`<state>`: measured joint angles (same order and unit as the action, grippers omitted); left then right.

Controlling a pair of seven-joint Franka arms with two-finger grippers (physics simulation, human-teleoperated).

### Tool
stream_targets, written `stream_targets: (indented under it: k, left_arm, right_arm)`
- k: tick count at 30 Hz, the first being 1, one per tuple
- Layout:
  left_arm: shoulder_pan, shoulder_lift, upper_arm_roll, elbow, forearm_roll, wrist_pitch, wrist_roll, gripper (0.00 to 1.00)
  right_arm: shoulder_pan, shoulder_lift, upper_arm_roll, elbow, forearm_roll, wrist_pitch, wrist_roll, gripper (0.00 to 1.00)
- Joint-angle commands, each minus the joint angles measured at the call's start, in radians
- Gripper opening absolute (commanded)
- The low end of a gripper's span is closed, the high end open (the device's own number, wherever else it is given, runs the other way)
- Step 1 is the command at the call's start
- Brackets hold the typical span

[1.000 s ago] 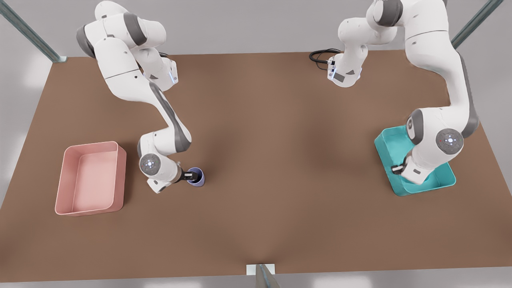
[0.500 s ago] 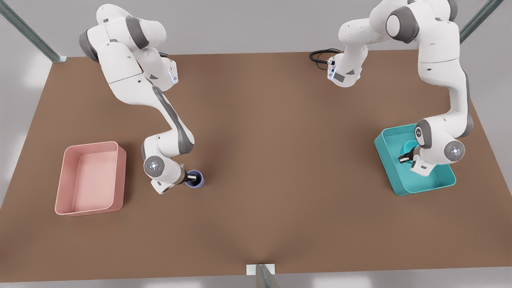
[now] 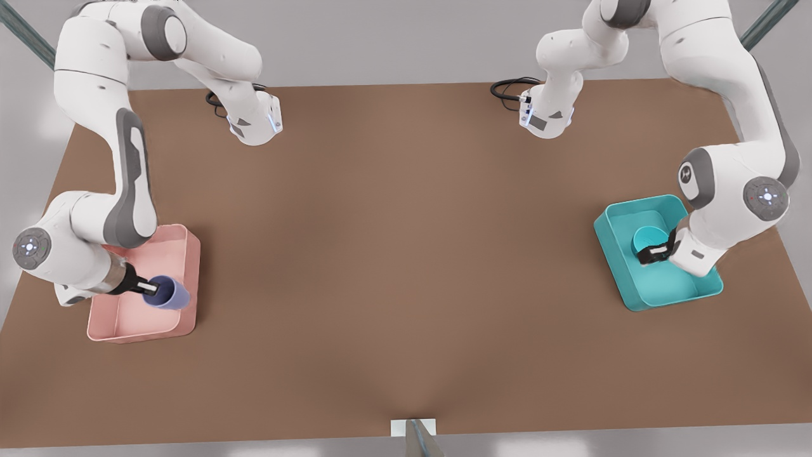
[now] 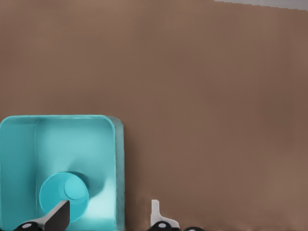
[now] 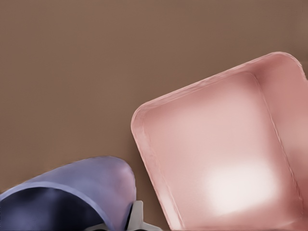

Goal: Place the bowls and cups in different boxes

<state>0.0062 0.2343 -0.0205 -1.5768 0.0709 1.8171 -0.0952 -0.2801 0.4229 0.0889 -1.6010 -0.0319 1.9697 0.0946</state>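
Note:
The lavender cup (image 3: 169, 293) hangs tilted over the pink box (image 3: 193, 273) at the front view's left, with my right gripper (image 3: 152, 289) shut on its rim. The right wrist view shows the cup (image 5: 72, 192) close up, with the pink box (image 5: 226, 159) to its right. At the front view's right, the teal bowl (image 3: 648, 240) sits upright inside the teal box (image 3: 672, 298). My left gripper (image 3: 653, 254) hovers beside the bowl, open. In the left wrist view, one finger of the left gripper (image 4: 106, 214) overlaps the bowl (image 4: 65, 192) and the other stands outside the teal box (image 4: 72, 139).
The brown table (image 3: 406, 254) stretches wide between the two boxes. Both arm bases (image 3: 254, 120) (image 3: 545, 114) stand at the far edge, with a black cable (image 3: 507, 89) beside one. A metal post (image 3: 415, 435) sits at the near edge.
My right gripper carried the cup from the table toward the front view's left, over the pink box. My left gripper shifted inside the teal box, uncovering the bowl.

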Motion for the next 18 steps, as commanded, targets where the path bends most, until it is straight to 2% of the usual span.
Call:
stream_targets:
  k: [1, 4, 12, 17, 18]
  left_arm:
    - [-0.029, -0.03, -0.053, 0.1, -0.008, -0.413, -0.031, 1.0]
    - [-0.034, 0.005, -0.088, 0.218, -0.011, -0.509, -0.014, 1.0]
    - [-0.034, 0.005, -0.092, 0.219, -0.016, -0.552, -0.012, 1.0]
    - [-0.035, -0.003, -0.11, 0.244, -0.011, -0.588, -0.021, 1.0]
    - [-0.034, -0.003, -0.11, 0.244, -0.006, -0.588, -0.02, 1.0]
  right_arm:
    - [-0.065, 0.03, -0.003, 0.035, -0.059, -0.083, -0.613, 0.21]
    - [-0.105, 0.112, -0.001, 0.082, -0.082, -0.055, -0.635, 0.21]
    - [-0.126, 0.254, -0.001, 0.102, -0.082, 0.109, -0.636, 0.21]
    - [-0.125, 0.26, -0.001, 0.093, -0.072, 0.115, -0.635, 0.21]
    - [-0.125, 0.26, -0.001, 0.092, -0.072, 0.113, -0.635, 0.66]
